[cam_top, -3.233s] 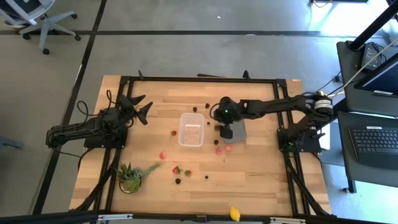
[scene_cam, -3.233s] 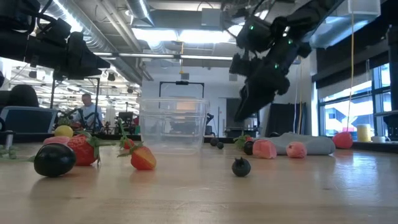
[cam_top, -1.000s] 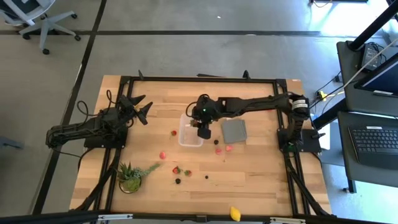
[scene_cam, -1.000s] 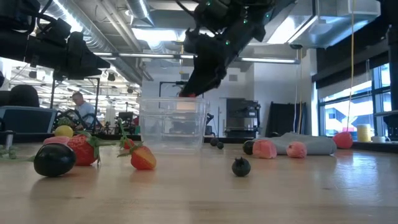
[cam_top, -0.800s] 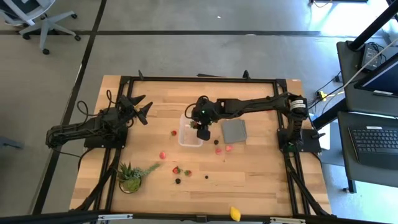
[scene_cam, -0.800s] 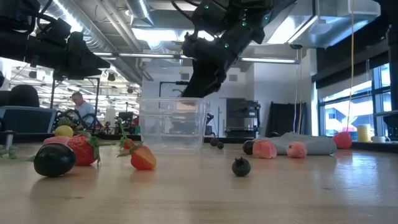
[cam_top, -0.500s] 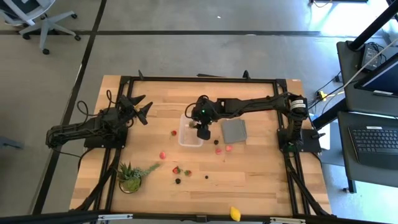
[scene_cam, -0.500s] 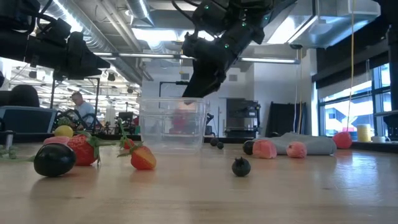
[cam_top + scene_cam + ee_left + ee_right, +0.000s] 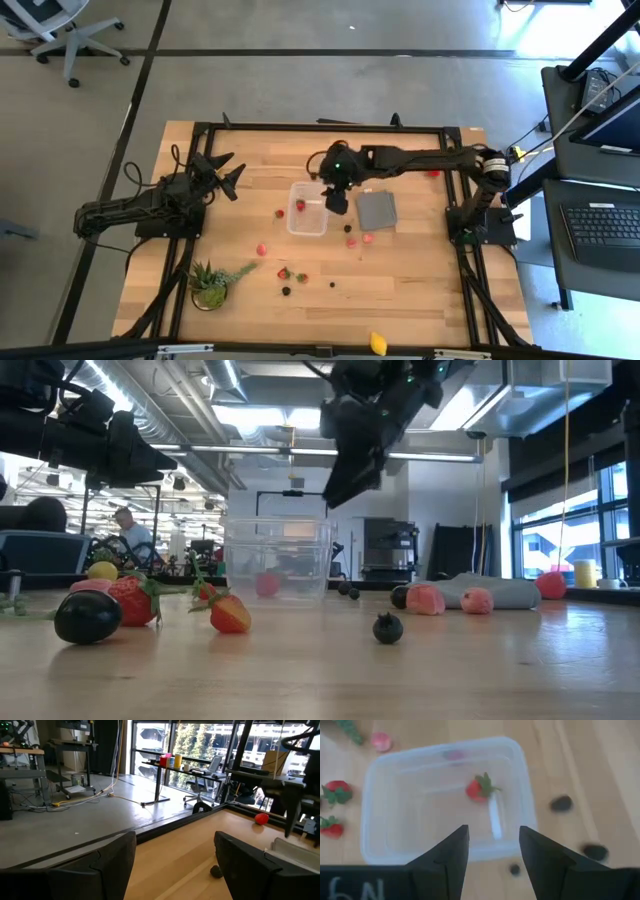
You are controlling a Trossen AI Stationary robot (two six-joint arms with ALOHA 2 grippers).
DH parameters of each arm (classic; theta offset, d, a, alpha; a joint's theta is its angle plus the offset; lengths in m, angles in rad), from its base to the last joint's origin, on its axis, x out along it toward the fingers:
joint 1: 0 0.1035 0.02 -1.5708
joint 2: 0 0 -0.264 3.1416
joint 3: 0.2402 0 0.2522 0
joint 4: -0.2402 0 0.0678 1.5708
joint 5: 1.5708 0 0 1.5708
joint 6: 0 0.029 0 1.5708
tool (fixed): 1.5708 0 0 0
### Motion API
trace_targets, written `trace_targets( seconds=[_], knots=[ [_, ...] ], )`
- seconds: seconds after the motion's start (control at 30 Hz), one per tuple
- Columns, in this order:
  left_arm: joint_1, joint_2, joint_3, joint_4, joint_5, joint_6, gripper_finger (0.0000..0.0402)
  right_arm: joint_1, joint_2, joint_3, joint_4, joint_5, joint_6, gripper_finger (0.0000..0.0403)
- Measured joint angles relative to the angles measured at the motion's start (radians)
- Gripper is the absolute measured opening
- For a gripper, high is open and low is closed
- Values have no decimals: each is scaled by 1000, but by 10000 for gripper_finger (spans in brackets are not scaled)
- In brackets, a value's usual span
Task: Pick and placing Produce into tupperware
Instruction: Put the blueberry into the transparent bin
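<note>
- Bright, even daylight falls on the worktop (image 9: 400, 270) from above.
- Ceiling strip lights glare in the low view.
- Windows blow out behind the left claw (image 9: 175, 865), whose fingers blur.

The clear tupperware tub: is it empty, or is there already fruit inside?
Not empty. The tub holds one red strawberry, lying on its floor in the right wrist view.

Grey concrete floor (image 9: 300, 80) surrounds the wooden table (image 9: 420, 290); an office chair (image 9: 60, 30) stands beyond its far left corner, a laptop desk (image 9: 600, 220) just right
</note>
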Motion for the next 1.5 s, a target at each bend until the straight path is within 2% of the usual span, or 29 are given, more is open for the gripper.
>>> trace_targets(
  seconds=[0.17,0.4,0.53,0.73,0.9,1.23,1.5],
  knots=[
    [0,0,0,0,0,0,261,-42,-19,-4,-72,22,-24,178],
    [0,0,0,0,0,0,261,-66,-18,-133,10,26,-77,178],
    [0,0,0,0,0,0,261,-67,-17,-222,95,23,-85,178],
    [0,0,0,0,0,3,261,-63,-17,-345,335,23,-86,178],
    [0,0,0,0,0,3,261,-63,-17,-408,408,23,-47,178],
    [0,0,0,0,-25,3,261,-55,-17,-439,509,23,-23,178],
    [0,0,0,0,-26,2,261,-54,49,-439,522,23,-23,178]
  ],
)
